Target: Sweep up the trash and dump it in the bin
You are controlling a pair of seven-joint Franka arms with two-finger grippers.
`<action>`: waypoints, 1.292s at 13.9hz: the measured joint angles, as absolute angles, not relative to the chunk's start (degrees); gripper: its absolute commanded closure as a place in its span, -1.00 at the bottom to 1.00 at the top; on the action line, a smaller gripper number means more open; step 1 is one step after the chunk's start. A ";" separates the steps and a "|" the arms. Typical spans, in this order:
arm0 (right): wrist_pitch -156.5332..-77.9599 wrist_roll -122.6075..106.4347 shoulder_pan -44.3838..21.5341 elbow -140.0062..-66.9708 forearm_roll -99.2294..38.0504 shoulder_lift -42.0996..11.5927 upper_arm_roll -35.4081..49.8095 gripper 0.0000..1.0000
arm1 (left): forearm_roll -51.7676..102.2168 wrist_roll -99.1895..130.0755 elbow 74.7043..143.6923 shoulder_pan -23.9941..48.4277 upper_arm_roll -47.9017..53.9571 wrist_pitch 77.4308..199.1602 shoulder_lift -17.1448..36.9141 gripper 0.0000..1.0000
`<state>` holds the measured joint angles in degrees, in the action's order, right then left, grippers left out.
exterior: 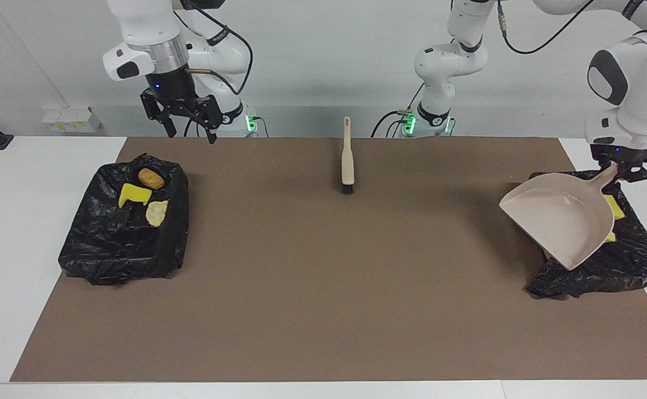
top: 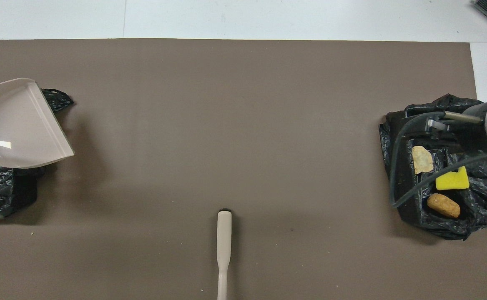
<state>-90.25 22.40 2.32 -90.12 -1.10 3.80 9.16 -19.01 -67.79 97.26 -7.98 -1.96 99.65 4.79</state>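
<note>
Left tool (exterior: 628, 169) grips the dustpan (exterior: 564, 219) tilted over its bin (exterior: 628, 266), yellow trash (exterior: 614, 208) inside, right tool (exterior: 186, 119) spread empty; tip unevenly and crumbs could miss.

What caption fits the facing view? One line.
Left gripper tips the dustpan over a black-lined bin; brush lies idle.

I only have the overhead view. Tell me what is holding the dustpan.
Observer: The left gripper holds the dustpan by its handle, tilted over the black-bagged bin at the left arm's end.
Operator: Report what's in that bin.
Observer: Some yellow trash shows beside the pan.
Operator: Now the right gripper.
Observer: The right gripper hangs open and empty high up by the other bin.
</note>
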 measured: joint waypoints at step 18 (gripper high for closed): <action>-81.93 17.41 -0.38 -81.97 0.45 -0.35 2.61 -1.00 | -0.45 5.76 101.08 28.34 -1.41 102.58 6.08 1.00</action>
<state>-81.93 17.41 -0.38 -81.97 0.45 -0.35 2.61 -0.45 5.76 101.08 28.34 -1.41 102.58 6.08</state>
